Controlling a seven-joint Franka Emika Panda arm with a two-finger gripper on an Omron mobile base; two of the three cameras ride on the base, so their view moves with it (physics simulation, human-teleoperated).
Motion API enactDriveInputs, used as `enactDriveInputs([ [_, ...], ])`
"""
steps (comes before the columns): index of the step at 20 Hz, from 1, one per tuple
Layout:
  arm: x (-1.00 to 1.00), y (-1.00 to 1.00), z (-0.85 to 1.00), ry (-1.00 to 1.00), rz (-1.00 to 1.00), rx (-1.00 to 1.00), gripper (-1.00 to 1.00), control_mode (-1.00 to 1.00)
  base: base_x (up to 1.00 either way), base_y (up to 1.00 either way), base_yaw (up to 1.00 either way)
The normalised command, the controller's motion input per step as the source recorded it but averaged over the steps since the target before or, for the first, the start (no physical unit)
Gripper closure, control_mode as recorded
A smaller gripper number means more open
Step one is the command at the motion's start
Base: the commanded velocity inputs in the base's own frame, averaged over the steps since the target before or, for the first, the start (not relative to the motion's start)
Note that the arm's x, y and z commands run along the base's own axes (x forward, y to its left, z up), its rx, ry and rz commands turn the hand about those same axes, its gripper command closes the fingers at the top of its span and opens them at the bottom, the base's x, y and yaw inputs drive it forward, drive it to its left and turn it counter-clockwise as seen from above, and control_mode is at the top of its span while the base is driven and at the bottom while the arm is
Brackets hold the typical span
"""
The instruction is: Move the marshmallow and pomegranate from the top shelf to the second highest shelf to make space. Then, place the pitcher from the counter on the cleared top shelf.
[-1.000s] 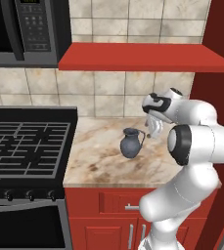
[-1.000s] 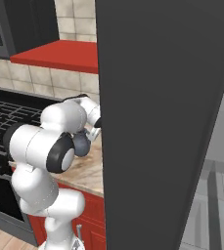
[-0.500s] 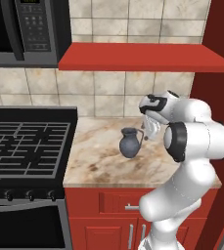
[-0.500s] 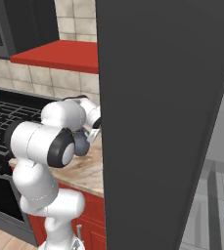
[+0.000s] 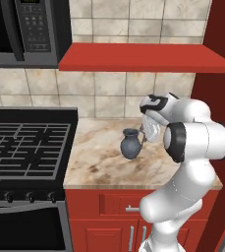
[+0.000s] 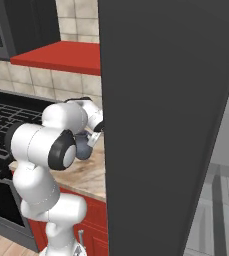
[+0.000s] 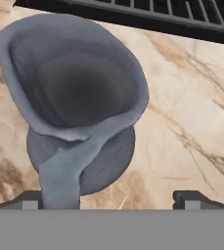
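The white two-finger gripper [image 5: 147, 132] has closed in — jaws wide around the dark blue-grey vase-shaped pitcher's [image 5: 130, 143] handle — grasp imminent.

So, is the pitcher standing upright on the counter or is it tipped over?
Upright. The pitcher stands on its round belly on the counter, with its flared lip on top; the hand view looks down into its open mouth.
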Motion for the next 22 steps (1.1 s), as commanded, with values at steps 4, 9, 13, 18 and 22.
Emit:
enactDriveInputs([
  [4, -0.14, 0.00, 0.00, 0.00, 0.06, 0.03, -1.00, -1.00, 0.00, 0.00, 0.00],
  [9, -0.05, 0.15, 0.00, 0.00, 0.10, 0.01, -1.00, -1.00, 0.00, 0.00, 0.00],
  [13, 0.00, 0.21, 0.00, 0.00, 0.11, 0.00, -1.00, -1.00, 0.00, 0.00, 0.00],
  [18, 0.00, 0.13, 0.00, 0.01, 0.09, 0.00, -1.00, -1.00, 0.00, 0.00, 0.00],
  [22, -0.03, 0.00, 0.00, 0.02, 0.04, 0.00, -1.00, -1.00, 0.00, 0.00, 0.00],
])
